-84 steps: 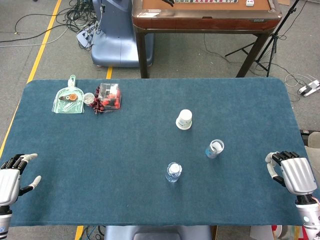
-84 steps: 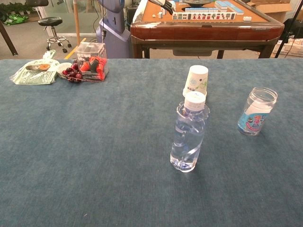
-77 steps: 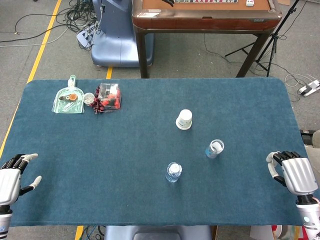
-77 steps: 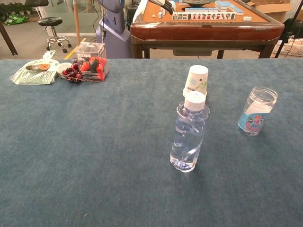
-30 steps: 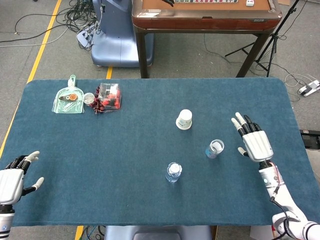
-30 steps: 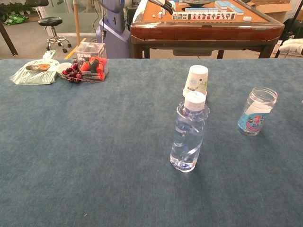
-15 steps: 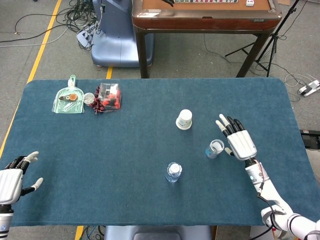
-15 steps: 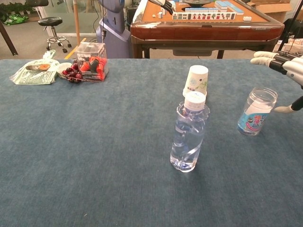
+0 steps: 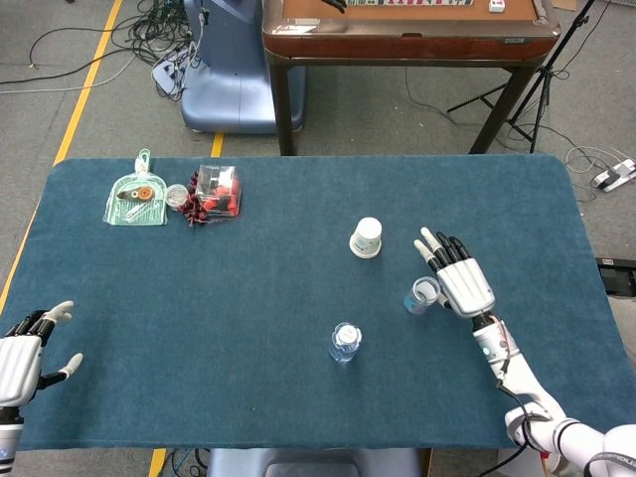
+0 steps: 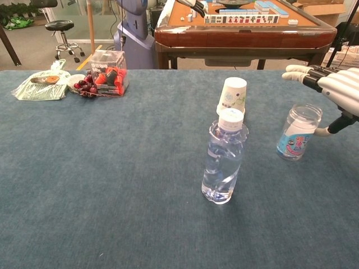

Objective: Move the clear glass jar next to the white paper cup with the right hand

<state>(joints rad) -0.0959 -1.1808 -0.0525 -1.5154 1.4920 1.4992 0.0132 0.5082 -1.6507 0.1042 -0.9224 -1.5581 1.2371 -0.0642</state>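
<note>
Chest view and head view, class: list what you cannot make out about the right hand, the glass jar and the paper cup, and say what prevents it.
- Right hand, chest view: cut off by the right frame edge.
- Thumb contact with the glass jar: unclear in both views.
- Jar label: too small to read.
- White paper cup, chest view: base hidden behind the water bottle.

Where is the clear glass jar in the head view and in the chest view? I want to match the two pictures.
Head view: the clear glass jar stands right of centre, just left of the right hand.
Chest view: the jar is at the right edge, beside the right hand.
Shared landmark: the white paper cup, left of the jar in both views.
</note>
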